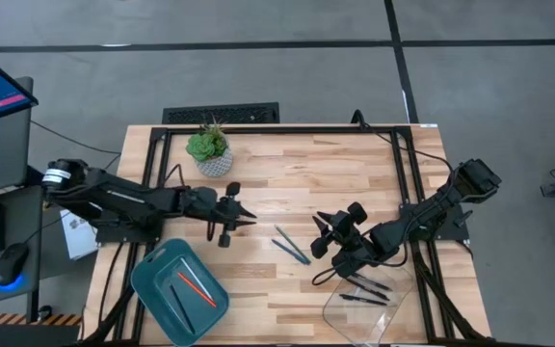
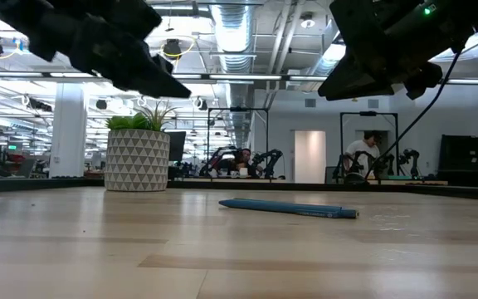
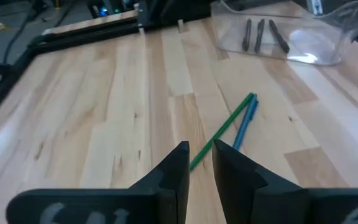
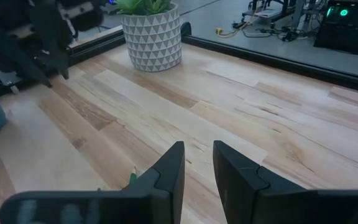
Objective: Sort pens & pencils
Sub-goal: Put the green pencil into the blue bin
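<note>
Mostly sorted: orange-red pencil (image 1: 197,286) in teal tray (image 1: 152,289) lower left, three black pens (image 1: 366,289) in clear tray (image 1: 340,310) lower right; green pencil (image 1: 297,253) and teal-blue pen (image 1: 284,240) remain mid-tabletop (image 1: 287,183); left hand (image 1: 246,219) and right hand (image 1: 318,234) both empty, fingers slightly parted.

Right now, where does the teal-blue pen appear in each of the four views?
High view: teal-blue pen at table centre, between both arms, beside the green pencil.
Low view: lying flat, right of centre.
Left wrist view: beyond the fingers, beside the green pencil.
Right wrist view: not in it.
Shared landmark: potted plant, except in the left wrist view.
</note>
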You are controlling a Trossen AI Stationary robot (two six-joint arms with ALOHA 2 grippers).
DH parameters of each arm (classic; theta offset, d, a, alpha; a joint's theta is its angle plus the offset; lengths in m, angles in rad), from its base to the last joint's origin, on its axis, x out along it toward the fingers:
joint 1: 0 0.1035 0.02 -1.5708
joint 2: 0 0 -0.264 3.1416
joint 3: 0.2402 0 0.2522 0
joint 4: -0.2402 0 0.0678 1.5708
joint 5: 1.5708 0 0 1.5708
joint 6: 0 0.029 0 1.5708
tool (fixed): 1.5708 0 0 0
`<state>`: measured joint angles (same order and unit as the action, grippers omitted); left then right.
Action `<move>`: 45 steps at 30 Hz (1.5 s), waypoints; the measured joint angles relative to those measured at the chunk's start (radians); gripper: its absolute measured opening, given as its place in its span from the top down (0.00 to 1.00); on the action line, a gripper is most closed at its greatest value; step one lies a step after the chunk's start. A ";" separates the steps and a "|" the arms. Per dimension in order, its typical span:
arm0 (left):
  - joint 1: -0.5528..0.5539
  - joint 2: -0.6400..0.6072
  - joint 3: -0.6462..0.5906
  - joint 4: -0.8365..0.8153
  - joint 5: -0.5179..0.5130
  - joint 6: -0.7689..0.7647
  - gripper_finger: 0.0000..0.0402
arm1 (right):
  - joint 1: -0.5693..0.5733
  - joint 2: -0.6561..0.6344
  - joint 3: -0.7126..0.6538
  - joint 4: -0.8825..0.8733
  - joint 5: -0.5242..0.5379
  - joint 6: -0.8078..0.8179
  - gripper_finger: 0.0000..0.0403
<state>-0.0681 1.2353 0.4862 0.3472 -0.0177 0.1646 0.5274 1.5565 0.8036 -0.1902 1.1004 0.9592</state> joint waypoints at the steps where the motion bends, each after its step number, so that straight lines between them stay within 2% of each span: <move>1: 0.015 0.018 0.000 0.020 0.024 0.000 0.84 | 0.000 0.001 0.000 0.000 0.000 0.000 0.73; 7: 0.097 0.099 0.000 0.107 0.230 -0.001 0.79 | 0.000 0.001 0.000 0.000 0.000 0.001 0.73; 10: 0.120 0.130 0.000 0.139 0.286 -0.016 0.76 | 0.000 0.001 0.000 0.000 0.000 0.001 0.73; 18: 0.134 0.225 0.047 0.153 0.328 -0.001 0.74 | 0.000 0.002 0.000 0.000 0.000 0.001 0.73; 25: 0.134 0.344 0.147 0.132 0.329 0.035 0.74 | 0.000 0.002 0.000 0.000 0.000 0.001 0.73; 34: 0.134 0.492 0.269 0.062 0.399 0.117 0.74 | 0.002 0.002 -0.001 -0.009 0.000 0.000 0.73; 45: 0.134 0.503 0.279 0.079 0.444 0.166 0.74 | 0.003 0.002 -0.001 -0.011 0.000 0.001 0.73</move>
<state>0.0654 1.7382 0.7650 0.4266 0.4259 0.3306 0.5301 1.5585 0.8028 -0.2016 1.1000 0.9600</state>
